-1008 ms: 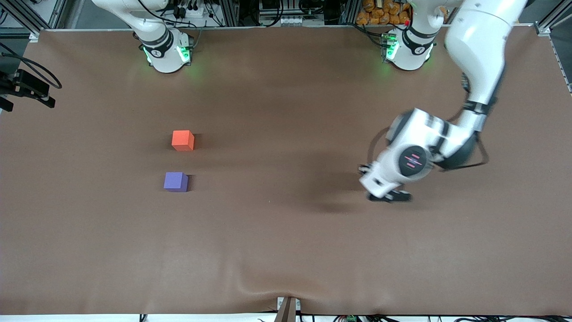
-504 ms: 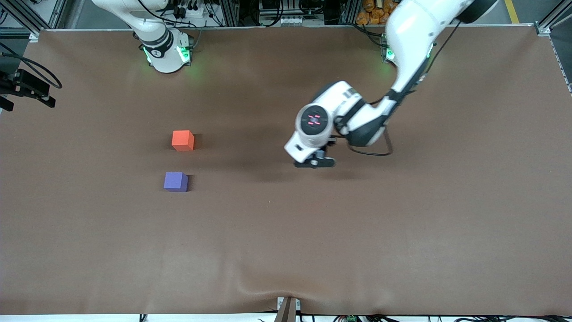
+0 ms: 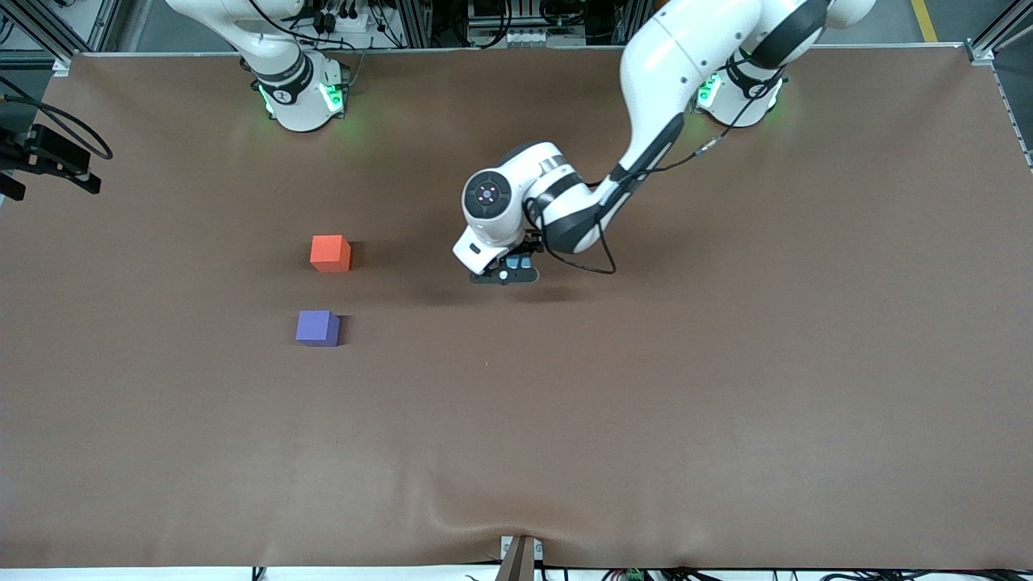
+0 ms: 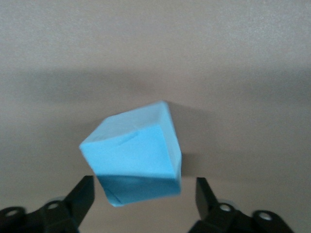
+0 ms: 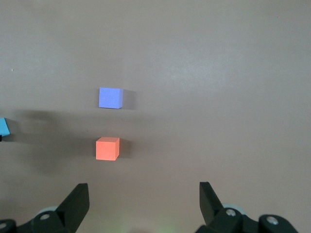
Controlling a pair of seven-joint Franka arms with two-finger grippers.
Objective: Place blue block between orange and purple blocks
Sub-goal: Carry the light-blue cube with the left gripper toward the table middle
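Observation:
The blue block [image 4: 133, 155] sits tilted between the fingers of my left gripper [image 4: 144, 194]. The jaws stand wide apart, and brown table shows between the block and one finger. In the front view my left gripper [image 3: 504, 276] is over the middle of the table, with a sliver of the blue block [image 3: 517, 262] showing under it. The orange block [image 3: 330, 252] and purple block [image 3: 317, 328] lie toward the right arm's end, the purple one nearer the front camera. My right gripper [image 5: 143, 194] is open and empty, high up and off to the side of both blocks; the arm waits.
The brown table cover [image 3: 646, 420] is bare apart from the blocks. The right wrist view shows the purple block [image 5: 111, 97], the orange block [image 5: 107, 148] and the blue block [image 5: 2, 127] at the picture's edge. A gap about one block wide separates orange and purple.
My left arm has swept from the left arm's end of the table toward the middle, closer to the orange and purple blocks. Those two blocks have not moved.

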